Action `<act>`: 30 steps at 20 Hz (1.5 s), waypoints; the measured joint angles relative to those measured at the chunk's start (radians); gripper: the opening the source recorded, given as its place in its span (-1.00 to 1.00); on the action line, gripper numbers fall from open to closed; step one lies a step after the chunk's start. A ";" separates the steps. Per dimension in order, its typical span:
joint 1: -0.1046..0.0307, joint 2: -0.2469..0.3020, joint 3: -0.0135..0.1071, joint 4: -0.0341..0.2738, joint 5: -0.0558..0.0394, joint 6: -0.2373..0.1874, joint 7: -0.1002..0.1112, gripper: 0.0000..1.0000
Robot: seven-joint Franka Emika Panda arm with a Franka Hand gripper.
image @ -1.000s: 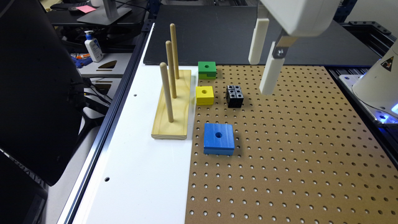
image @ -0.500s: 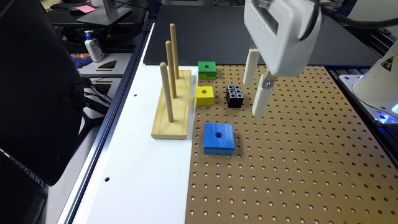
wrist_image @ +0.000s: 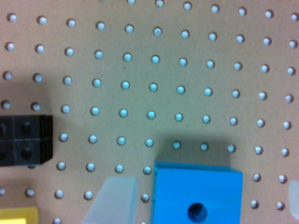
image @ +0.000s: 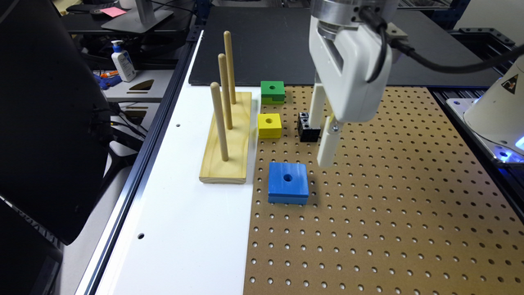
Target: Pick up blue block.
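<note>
Exterior view, blue block (image: 288,182): flat on the brown pegboard (image: 389,196), near its edge beside the white table strip (image: 184,229); round hole faces up.
Wrist view, blue block (wrist_image: 196,193): sits between the two pale fingertips (wrist_image: 114,200), not touched.
Gripper (image: 323,143): hangs above the board, just off the block toward the exterior view's right; jaws spread wide, holding nothing.
Black block (image: 308,128): behind the gripper, partly hidden by a finger.
Yellow cube (image: 269,125): farther back from the blue block, apart from it.
Green block (image: 273,91): beyond the yellow cube.
Peg stand (image: 227,139): wooden base with three upright dowels, on the white strip beside the blocks.
</note>
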 joint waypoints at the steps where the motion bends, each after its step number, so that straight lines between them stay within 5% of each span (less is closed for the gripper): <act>1: -0.001 0.005 0.000 0.008 -0.0013 0.000 0.000 1.00; 7: -0.006 0.042 -0.001 0.026 -0.0129 0.009 0.000 1.00; 13: -0.011 0.150 -0.007 0.039 -0.0559 0.101 0.016 1.00; 27: -0.010 0.200 -0.010 0.073 -0.0610 0.111 0.016 1.00; 29: -0.010 0.219 -0.012 0.073 -0.0660 0.125 0.017 1.00; 30: -0.010 0.241 -0.014 0.074 -0.0756 0.145 0.020 1.00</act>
